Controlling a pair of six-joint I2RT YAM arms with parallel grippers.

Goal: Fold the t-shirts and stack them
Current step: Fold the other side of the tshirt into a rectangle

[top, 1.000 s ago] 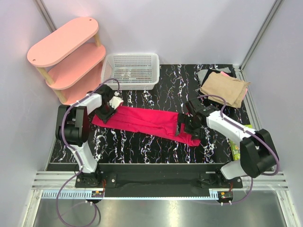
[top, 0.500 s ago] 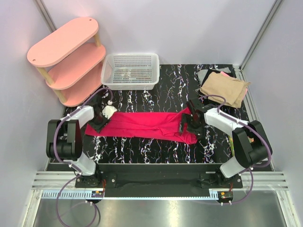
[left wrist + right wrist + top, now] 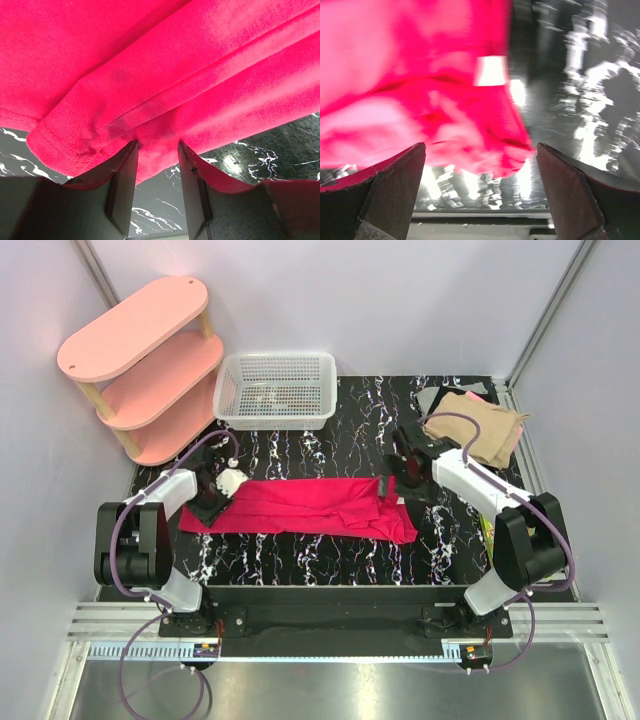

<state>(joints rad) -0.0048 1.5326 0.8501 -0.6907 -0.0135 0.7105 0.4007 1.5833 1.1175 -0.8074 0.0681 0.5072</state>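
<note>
Crimson t-shirt [image 3: 310,506] lies flat in a long band across the black marbled table [image 3: 340,445], between your two arms. Your left gripper [image 3: 156,146] sits at the shirt's left end, jaws narrow, pinching nothing. Your right gripper [image 3: 480,146] hovers over the right end, jaws wide, holding nothing; that view is blurred. Folded tan shirt [image 3: 478,426] rests in the far right corner, well apart, atop a grey shirt [image 3: 434,400].
</note>
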